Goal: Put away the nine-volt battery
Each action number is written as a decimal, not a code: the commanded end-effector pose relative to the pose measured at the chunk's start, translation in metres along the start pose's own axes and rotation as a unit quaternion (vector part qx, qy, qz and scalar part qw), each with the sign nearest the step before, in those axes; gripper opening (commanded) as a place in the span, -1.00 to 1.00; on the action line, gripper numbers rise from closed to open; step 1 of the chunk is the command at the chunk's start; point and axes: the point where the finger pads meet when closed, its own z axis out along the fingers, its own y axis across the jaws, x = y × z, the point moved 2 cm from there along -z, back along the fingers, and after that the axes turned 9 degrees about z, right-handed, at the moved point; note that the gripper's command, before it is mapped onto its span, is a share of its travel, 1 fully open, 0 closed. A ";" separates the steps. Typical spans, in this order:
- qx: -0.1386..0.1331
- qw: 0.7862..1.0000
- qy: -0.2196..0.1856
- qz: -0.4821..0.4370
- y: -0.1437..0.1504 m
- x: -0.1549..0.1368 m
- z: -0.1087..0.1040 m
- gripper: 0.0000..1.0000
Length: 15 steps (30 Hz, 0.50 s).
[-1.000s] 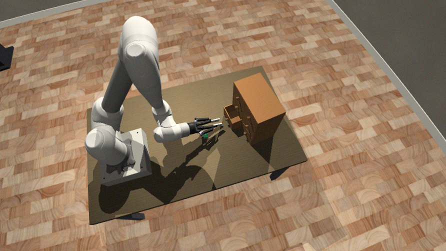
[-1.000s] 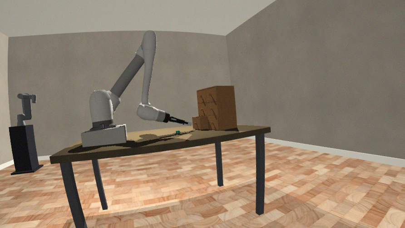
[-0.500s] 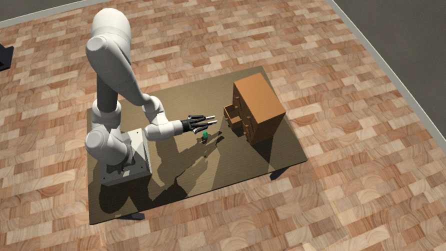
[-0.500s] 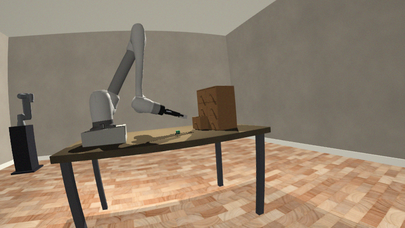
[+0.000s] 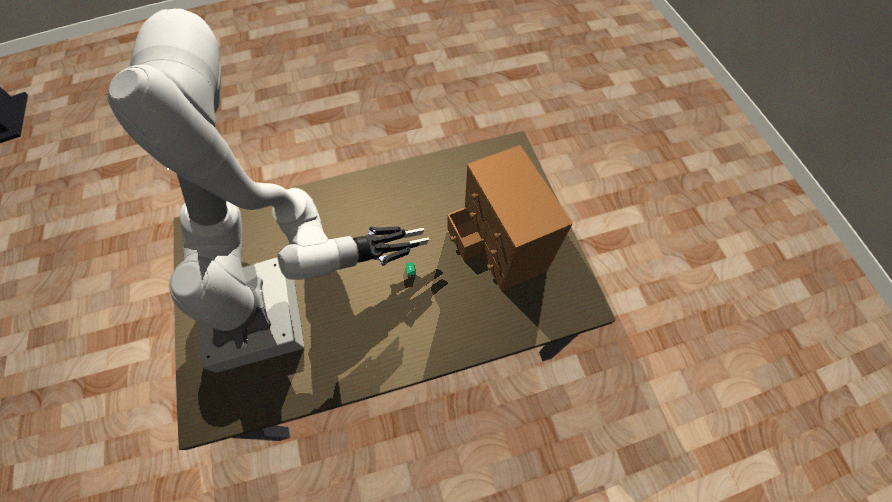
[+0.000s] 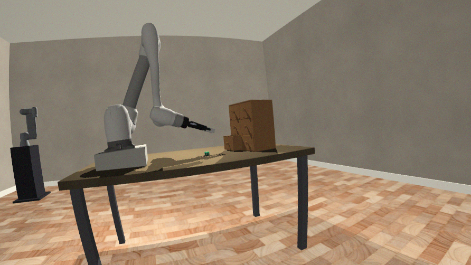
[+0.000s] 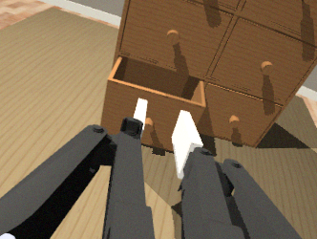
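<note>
Table (image 5: 349, 374) lay beneath the gripper, carrying everything. Arm (image 5: 187, 149) reached out from its base, forearm sloping steeply down. Chest (image 5: 518, 212) stood ahead of the gripper, well apart from the fingertips; its bottom drawer (image 7: 155, 103) on the left side was pulled partway out, straight ahead and below the fingers, the other drawers pushed in. Gripper (image 5: 421, 236) hung above the table, fingers open with a wide gap, nothing between them. Green battery (image 5: 410, 269) lay on the table below and just to one side of the fingers, untouched.
</note>
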 end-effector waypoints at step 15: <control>-0.019 0.993 -0.117 0.000 -0.002 0.016 -0.025 -0.60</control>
